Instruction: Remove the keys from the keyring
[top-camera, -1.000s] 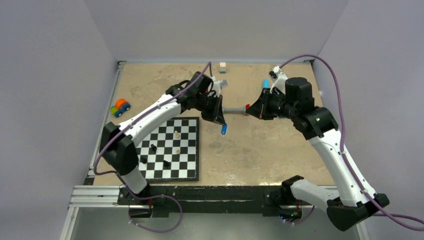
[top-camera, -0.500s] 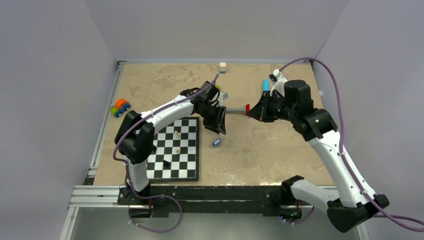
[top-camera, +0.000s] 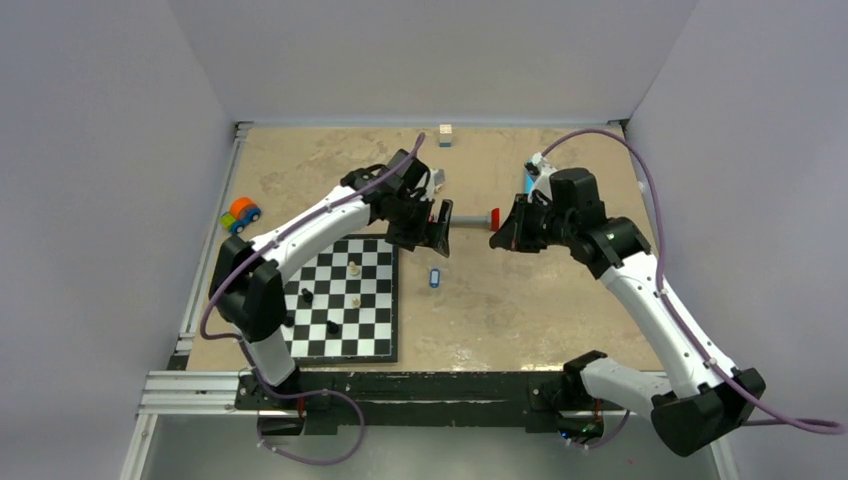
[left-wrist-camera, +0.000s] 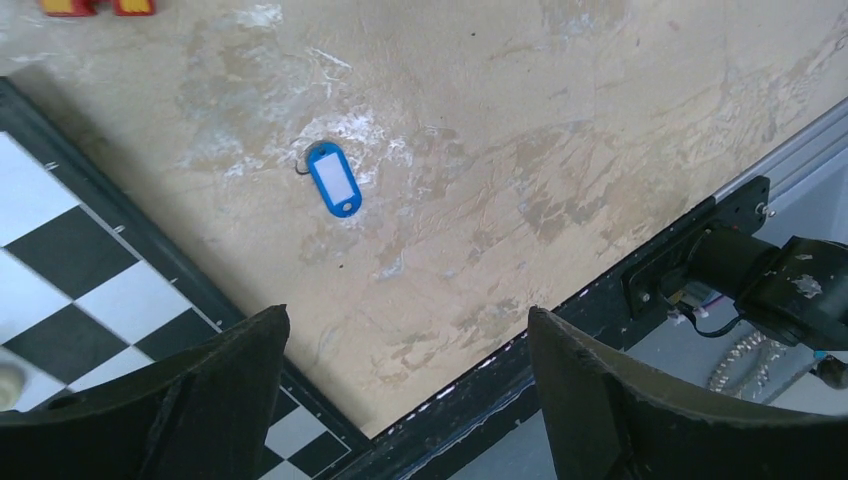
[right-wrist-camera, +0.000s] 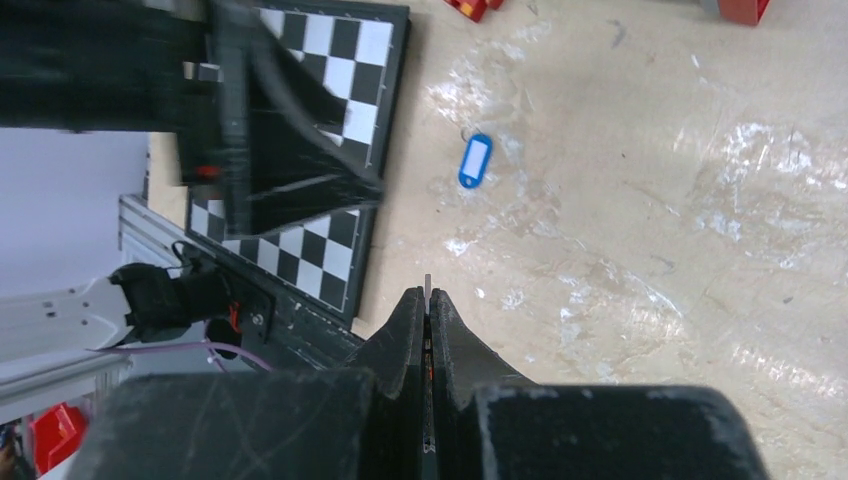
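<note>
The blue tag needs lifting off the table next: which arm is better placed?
Left. The left fingers are open, with the keyring on the table in view between them. The right fingers are shut on a thin silvery key.

Tan table (top-camera: 520, 300) carries chessboard (top-camera: 370, 330), keyring (top-camera: 434, 277), toy car (top-camera: 240, 214), cube (top-camera: 445, 134).

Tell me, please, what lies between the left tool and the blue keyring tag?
Nothing: in the left wrist view, only bare beige tabletop separates the open left tool from the small blue plastic keyring tag.

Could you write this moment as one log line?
left fingers open | right fingers shut on key | blue tag on table
</note>
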